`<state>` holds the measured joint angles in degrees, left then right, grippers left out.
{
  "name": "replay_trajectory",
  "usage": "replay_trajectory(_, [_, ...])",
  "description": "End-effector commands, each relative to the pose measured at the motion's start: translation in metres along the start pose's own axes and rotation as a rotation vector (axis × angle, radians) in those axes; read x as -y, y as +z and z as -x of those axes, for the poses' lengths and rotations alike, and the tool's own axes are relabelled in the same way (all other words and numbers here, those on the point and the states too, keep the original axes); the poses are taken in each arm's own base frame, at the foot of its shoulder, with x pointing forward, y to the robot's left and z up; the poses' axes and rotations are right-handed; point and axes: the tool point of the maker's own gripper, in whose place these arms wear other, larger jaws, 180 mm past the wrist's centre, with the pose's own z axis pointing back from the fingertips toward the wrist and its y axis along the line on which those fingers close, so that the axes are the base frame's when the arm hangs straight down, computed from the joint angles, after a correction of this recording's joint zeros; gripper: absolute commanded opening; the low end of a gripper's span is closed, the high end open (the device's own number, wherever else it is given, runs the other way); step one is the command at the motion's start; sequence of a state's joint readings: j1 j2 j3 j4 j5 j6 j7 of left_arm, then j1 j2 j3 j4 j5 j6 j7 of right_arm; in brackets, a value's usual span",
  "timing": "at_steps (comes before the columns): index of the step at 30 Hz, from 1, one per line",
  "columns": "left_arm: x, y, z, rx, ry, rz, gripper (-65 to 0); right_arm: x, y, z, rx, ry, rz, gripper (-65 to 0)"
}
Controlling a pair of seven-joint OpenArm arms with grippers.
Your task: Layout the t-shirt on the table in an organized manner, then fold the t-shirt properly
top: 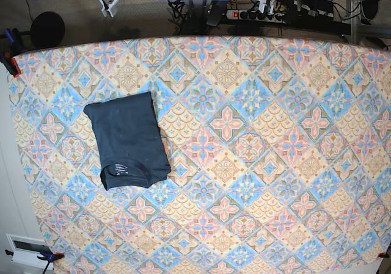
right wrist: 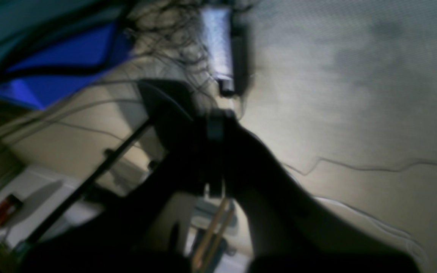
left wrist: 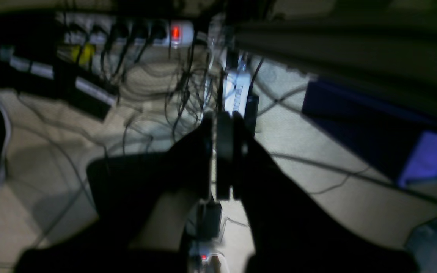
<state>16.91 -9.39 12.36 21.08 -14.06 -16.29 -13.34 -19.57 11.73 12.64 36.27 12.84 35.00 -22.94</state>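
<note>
Closest to my left wrist lens is the left gripper point(left wrist: 224, 151), its dark jaws pressed together on nothing; behind it I only see floor, a tangle of cables and a power strip point(left wrist: 165, 32) with its red switch lit, so this arm hangs off the table; the right gripper point(right wrist: 214, 151) reads the same in its own blurred view, jaws together and empty, with bare floor and loose wires beyond it.

Moving outward to the base view, neither arm reaches over the table point(top: 275, 164); the patterned cloth lies flat and nothing else sits on it; the t-shirt point(top: 127, 140) rests on the view's left half, well apart from every edge, as a compact dark rectangle, slightly turned, with the collar label showing near its lower end; no sleeve sticks out that I can make out, and the edges look reasonably straight.

My judgement: the laying out and the folding look done, and both arms are still moving; at most a squaring-up of the bundle remains, and I would call the task essentially finished.
</note>
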Motion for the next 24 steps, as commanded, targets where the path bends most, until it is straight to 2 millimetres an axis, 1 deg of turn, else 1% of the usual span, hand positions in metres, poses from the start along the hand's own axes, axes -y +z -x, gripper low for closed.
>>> replay_trajectory(1, [0.006, -0.002, 0.003, 0.004, -0.003, 0.011, -65.0, 0.01, 0.002, -0.013, 0.041, -0.006, 0.025, -65.0])
replay_trajectory(3, [0.014, -0.006, 0.0, 0.02, -0.03, 0.025, -65.0, 0.017, -0.003, -0.011, 0.059, -0.038, 0.068, -65.0])
replay_trajectory(4, [0.015, -0.008, -0.006, 0.033, -0.042, 0.029, -65.0, 0.014, -0.007, -0.014, 0.073, -0.044, 0.064, -65.0])
replay_trajectory(7, [0.032, -0.013, -0.01, 0.036, -0.066, 0.065, -65.0, -0.019, -0.028, -0.015, 0.093, -0.079, 0.006, -65.0])
replay_trajectory(8, [0.033, -0.014, -0.011, 0.037, -0.069, 0.068, -65.0, -0.025, -0.032, -0.015, 0.096, -0.086, -0.005, -65.0])
replay_trajectory(9, [0.035, -0.014, -0.011, 0.037, -0.069, 0.072, -65.0, -0.025, -0.033, -0.016, 0.101, -0.092, -0.003, -65.0])
replay_trajectory(10, [0.036, -0.015, -0.012, 0.039, -0.068, 0.072, -65.0, -0.023, -0.034, -0.013, 0.1, -0.104, 0.011, -65.0])
replay_trajectory(11, [0.037, -0.016, -0.016, 0.048, -0.068, 0.075, -65.0, -0.017, -0.034, -0.012, 0.106, -0.115, 0.046, -65.0])
replay_trajectory(13, [0.039, -0.018, -0.023, 0.058, -0.071, 0.077, -65.0, -0.004, -0.033, -0.016, 0.136, -0.127, 0.117, -65.0])
replay_trajectory(14, [0.045, -0.02, -0.025, 0.063, -0.067, 0.087, -65.0, -0.001, -0.032, -0.016, 0.142, -0.132, 0.136, -65.0])
replay_trajectory(15, [0.05, -0.021, -0.026, 0.067, -0.064, 0.094, -65.0, 0.0, -0.033, -0.013, 0.138, -0.137, 0.141, -65.0])
replay_trajectory(16, [0.054, -0.024, -0.036, 0.082, -0.066, 0.1, -65.0, 0.004, -0.032, -0.014, 0.134, -0.141, 0.153, -65.0])
replay_trajectory(18, [0.06, -0.027, -0.043, 0.094, -0.066, 0.109, -65.0, 0.005, -0.034, -0.018, 0.129, -0.15, 0.153, -65.0])
replay_trajectory(19, [0.066, -0.028, -0.044, 0.096, -0.062, 0.118, -65.0, 0.008, -0.033, -0.014, 0.118, -0.157, 0.158, -65.0])
replay_trajectory(21, [0.069, -0.029, -0.046, 0.099, -0.061, 0.122, -65.0, 0.018, -0.029, -0.009, 0.105, -0.164, 0.177, -65.0])
replay_trajectory(22, [0.069, -0.03, -0.05, 0.107, -0.063, 0.122, -65.0, 0.018, -0.029, -0.008, 0.104, -0.165, 0.179, -65.0])
replay_trajectory(24, [0.074, -0.031, -0.051, 0.109, -0.06, 0.129, -65.0, 0.019, -0.029, -0.008, 0.1, -0.165, 0.18, -65.0])
